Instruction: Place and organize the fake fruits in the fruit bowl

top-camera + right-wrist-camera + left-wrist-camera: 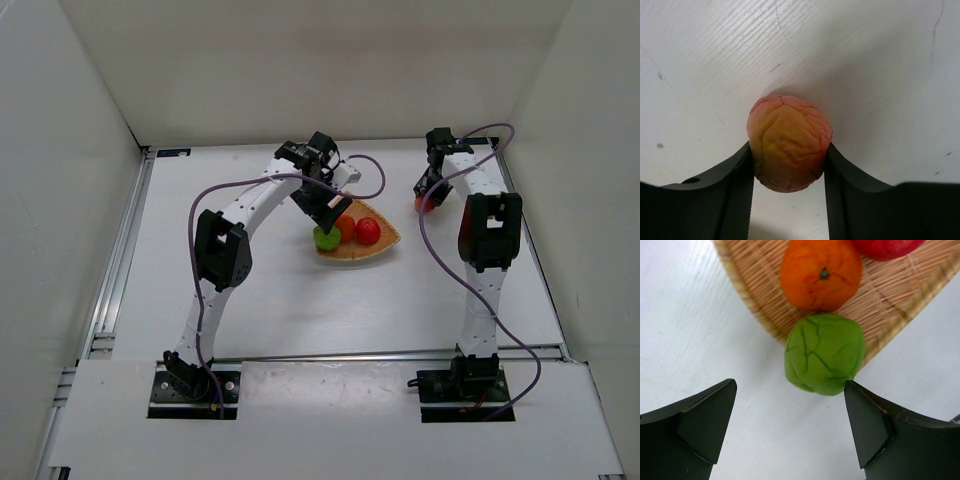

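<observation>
Fruit bowl (357,252) sat on the worktop (270,310) holding orange (346,227) and red apple (368,231), peach-coloured fruit (427,204) apart to its right; left wrist: left jaws spread, green apple (824,354) just ahead, straddling the bowl's rim, touching orange; right wrist: right jaws pinched the peach-coloured fruit.

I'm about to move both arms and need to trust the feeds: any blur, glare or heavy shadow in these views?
Top external: even, soft light, no glare on the table, but objects look small. Left wrist: green apple and orange sharp; the near left fingers are dark and slightly soft. Right wrist: peach fruit crisp, a faint shadow behind it, right fingers nearly black.
</observation>
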Robot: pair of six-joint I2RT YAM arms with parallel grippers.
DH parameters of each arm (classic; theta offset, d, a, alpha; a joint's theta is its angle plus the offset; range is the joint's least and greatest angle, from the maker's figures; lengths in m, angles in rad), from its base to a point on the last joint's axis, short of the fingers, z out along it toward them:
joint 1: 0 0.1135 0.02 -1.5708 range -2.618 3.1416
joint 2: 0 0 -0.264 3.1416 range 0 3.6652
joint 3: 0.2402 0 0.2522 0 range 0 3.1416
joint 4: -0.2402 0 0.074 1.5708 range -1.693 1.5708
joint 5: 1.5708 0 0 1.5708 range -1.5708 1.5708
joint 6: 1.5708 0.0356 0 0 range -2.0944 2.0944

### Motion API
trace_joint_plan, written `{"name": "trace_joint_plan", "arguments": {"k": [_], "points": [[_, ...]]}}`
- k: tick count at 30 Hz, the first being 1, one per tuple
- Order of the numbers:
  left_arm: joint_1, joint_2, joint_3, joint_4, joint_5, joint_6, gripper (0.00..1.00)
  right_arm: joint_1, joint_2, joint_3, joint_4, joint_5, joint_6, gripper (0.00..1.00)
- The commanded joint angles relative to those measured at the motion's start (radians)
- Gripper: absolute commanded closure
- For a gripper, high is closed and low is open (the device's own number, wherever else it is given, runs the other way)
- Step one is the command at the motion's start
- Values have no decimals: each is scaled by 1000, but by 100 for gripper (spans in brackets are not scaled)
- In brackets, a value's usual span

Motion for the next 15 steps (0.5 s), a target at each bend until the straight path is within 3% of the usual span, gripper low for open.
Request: {"name": "trace_joint_plan", "arguments": {"k": [1, 7, 15], "points": [[14, -121, -22, 10, -70, -12, 1, -9, 9, 40, -24, 28, -14, 68], [24, -144, -24, 19, -125, -3, 1, 5, -118, -29, 8, 28, -56, 89], [34, -155, -24, 41, -140, -32, 1, 225, -302, -159, 169, -47, -166, 89]]}}
